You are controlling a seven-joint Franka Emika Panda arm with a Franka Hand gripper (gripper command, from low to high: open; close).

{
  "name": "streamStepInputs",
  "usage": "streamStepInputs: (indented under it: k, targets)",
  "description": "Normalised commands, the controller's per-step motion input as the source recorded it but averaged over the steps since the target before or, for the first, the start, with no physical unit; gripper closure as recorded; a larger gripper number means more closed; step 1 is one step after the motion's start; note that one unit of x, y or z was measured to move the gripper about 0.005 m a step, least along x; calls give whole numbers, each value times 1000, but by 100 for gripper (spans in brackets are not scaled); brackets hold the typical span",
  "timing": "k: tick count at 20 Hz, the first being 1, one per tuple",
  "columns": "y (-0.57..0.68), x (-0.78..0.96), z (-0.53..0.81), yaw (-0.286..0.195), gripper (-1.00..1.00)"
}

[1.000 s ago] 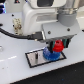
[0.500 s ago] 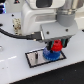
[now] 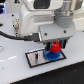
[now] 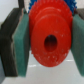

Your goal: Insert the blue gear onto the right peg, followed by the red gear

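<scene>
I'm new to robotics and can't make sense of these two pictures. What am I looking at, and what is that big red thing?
The white machine is a robot arm. Its end carries a gripper, a two-fingered clamp. One picture is the exterior view, from a camera standing off the arm. The other comes from a camera on the wrist, looking down between the fingers, so everything there looks huge. The red thing is the red gear, a small toothed plastic wheel with a centre hole, clamped between the teal finger pads. Just behind it you glimpse the teeth of the blue gear. In the exterior view the blue gear sits low on a grey black-framed plate on a white table, with the red gear held just above it.
</scene>
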Motion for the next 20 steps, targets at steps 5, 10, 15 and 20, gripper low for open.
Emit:
streamStepInputs:
  k: [5,10,15,20]
  targets:
    - [-59,45,297,0,100]
    - [-129,68,192,0,100]
    - [-140,223,43,0,100]
    - [-98,218,-130,0,100]
